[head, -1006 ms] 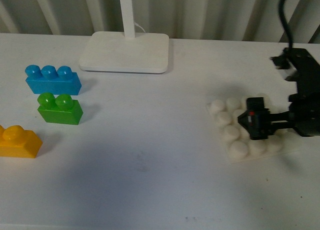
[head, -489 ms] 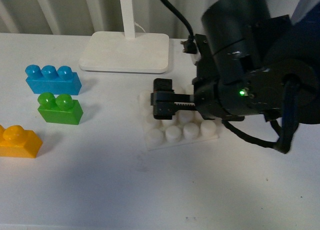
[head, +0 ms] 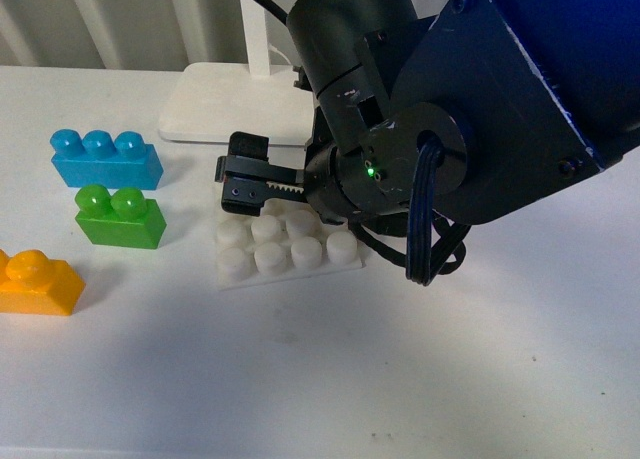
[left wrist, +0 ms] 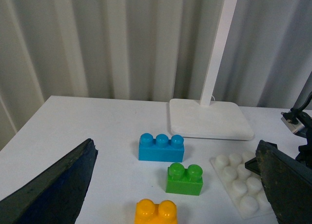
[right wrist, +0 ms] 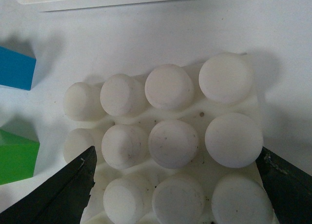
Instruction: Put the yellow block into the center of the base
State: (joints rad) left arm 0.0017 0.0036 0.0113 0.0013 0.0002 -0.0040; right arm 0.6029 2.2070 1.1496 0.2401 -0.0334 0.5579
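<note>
The yellow block [head: 35, 282], orange-yellow with round studs, lies on the white table [head: 300, 379] at the near left, just in front of the green brick [head: 120, 217] and well apart from the base [head: 270, 257]. The front view cuts it off at the frame edge. The left wrist view shows both its studs but loses its lower part. The right arm fills much of the front view and hides the base's far rows. Only the right wrist view shows the right gripper [right wrist: 176, 151] with its fingers pressed against opposite edges of the base, pinching it. The left gripper [left wrist: 175, 143] is spread wide.
</note>
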